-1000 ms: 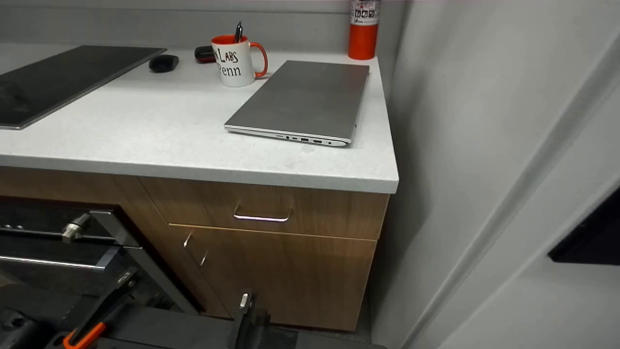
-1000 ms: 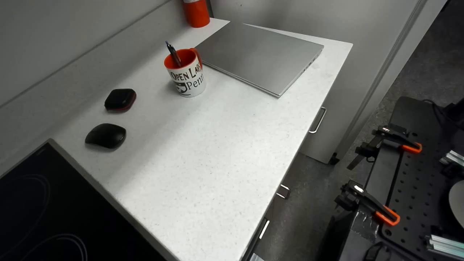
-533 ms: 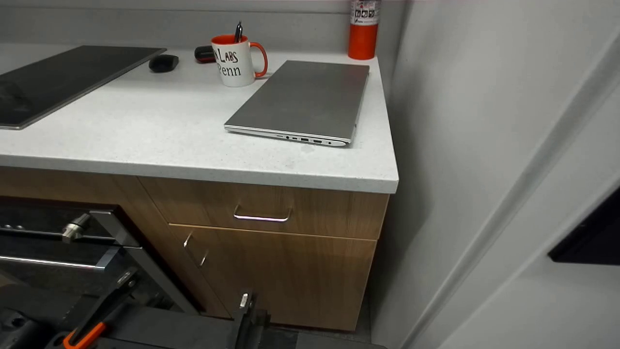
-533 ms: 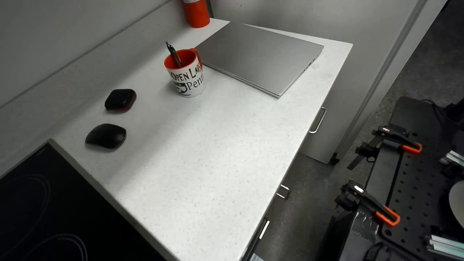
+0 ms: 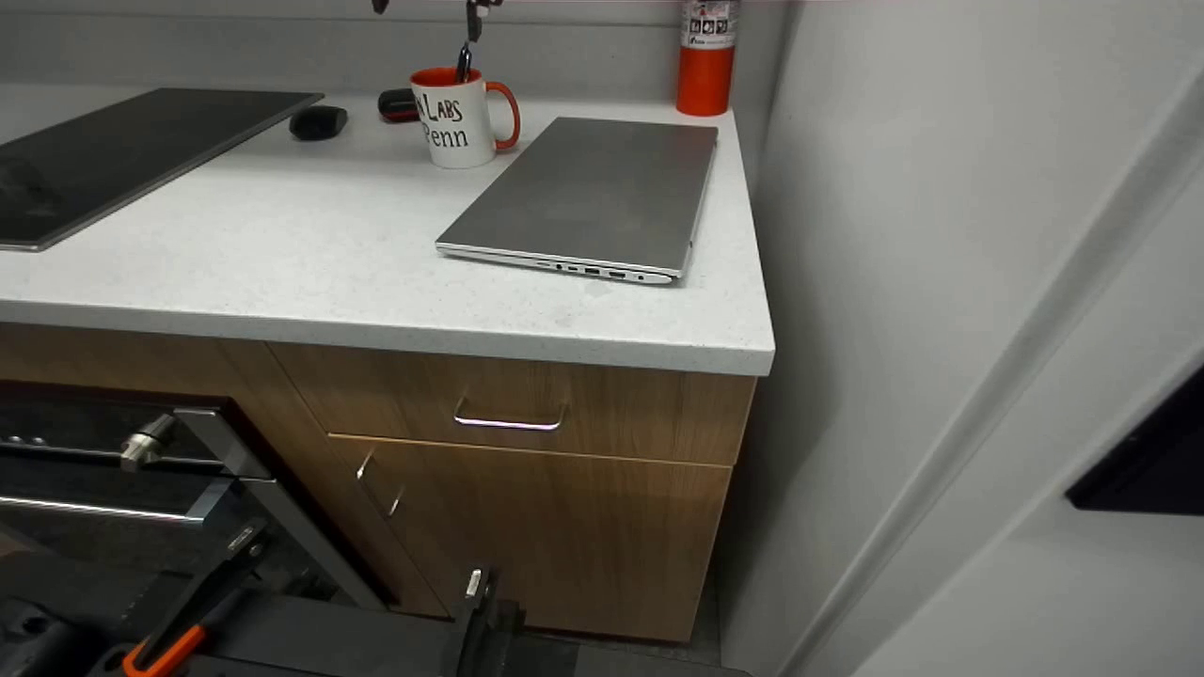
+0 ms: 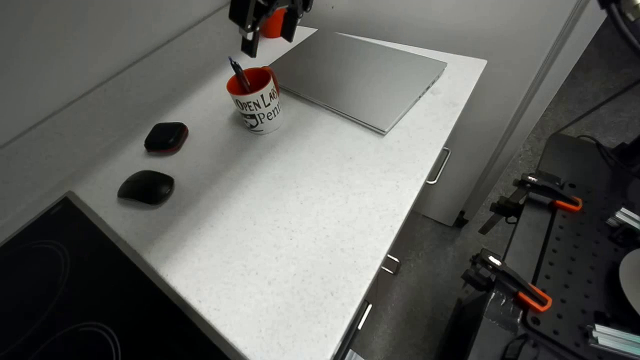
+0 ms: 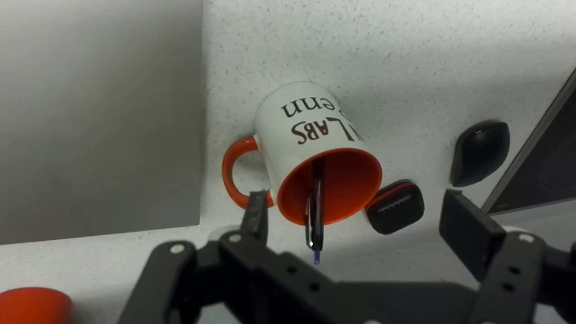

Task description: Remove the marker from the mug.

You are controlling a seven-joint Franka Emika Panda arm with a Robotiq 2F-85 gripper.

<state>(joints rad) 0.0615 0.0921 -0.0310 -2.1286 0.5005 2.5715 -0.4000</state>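
Observation:
The white mug (image 6: 260, 111) with red rim and handle stands upright on the counter in both exterior views (image 5: 458, 127). The dark pen-like marker (image 6: 240, 75) leans inside it with its upper end above the rim; its lower end is hidden in the mug. In the wrist view the mug (image 7: 297, 128) opens toward the camera, and the marker (image 7: 317, 216) with a blue tip lies between the spread fingers, nearer the left one. My gripper (image 7: 355, 202) is open and empty. In an exterior view the gripper (image 6: 269, 44) is above the mug, apart from the marker.
A closed grey laptop (image 6: 360, 75) lies beside the mug's handle. A black-and-red case (image 6: 166, 137) and a black mouse (image 6: 146, 187) lie on the mug's other side, near the black cooktop (image 6: 60, 290). A red canister (image 5: 705, 80) stands at the back by the wall.
My gripper has come into both exterior views from above and is now over the mug, open. The mug, marker and other objects have not moved.

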